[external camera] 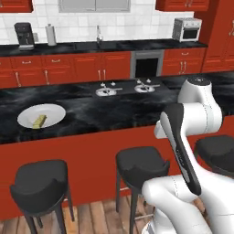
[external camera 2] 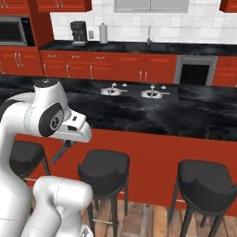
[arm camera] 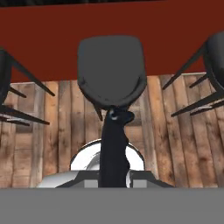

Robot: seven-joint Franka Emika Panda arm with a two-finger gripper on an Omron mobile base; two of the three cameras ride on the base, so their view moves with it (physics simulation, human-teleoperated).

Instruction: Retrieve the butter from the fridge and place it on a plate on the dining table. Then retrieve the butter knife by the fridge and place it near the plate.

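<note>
Small yellow butter stick [external camera: 39,120] rests on round white plate [external camera: 41,115], left of frame; gripper [arm camera: 114,117], lower right of frame, closed on a dark butter knife [arm camera: 113,153] for delivery beside it.

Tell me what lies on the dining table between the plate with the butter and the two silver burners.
In the left base view, nothing: bare black marble of the dining table runs from the plate, holding the butter, to the burners.

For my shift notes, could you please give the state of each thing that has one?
butter: lying on the plate
plate: resting on the dining table
gripper: shut on a dark butter knife, above the floor by the stools
</note>
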